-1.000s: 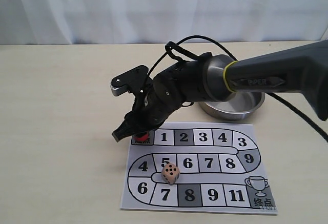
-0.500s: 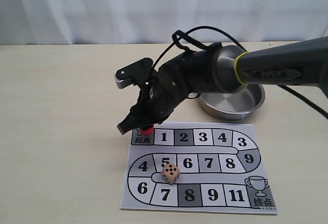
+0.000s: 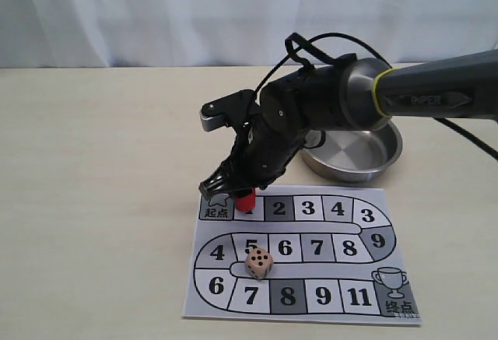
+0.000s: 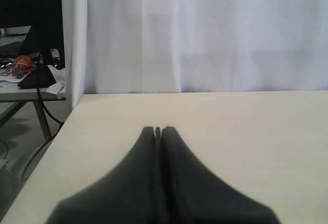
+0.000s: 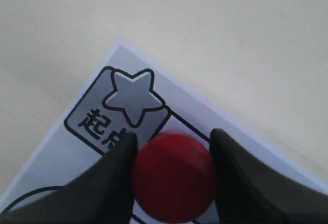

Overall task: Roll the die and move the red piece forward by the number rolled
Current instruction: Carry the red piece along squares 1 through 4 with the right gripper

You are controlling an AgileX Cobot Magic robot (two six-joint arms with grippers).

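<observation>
My right gripper [image 3: 236,194] is shut on the red piece [image 3: 246,200], a small red cylinder, and holds it at the paper game board's [image 3: 320,295] top left, over square 1 beside the star start square [image 5: 130,98]. In the right wrist view both black fingers press the sides of the red piece [image 5: 174,178] between the right gripper's [image 5: 174,136] tips. The die [image 3: 259,263], a tan cube with black pips, rests on the board near squares 5 and 7. My left gripper [image 4: 159,129] is shut and empty over bare table, outside the exterior view.
A shallow metal bowl [image 3: 354,153] sits just behind the board, partly hidden by the right arm. A black cable loops above the wrist. The table's left edge [image 4: 56,137] drops off near the left gripper, and a white curtain backs the table.
The right gripper has carried the red piece to the right, from the start square to above square 1. The die has not moved.
</observation>
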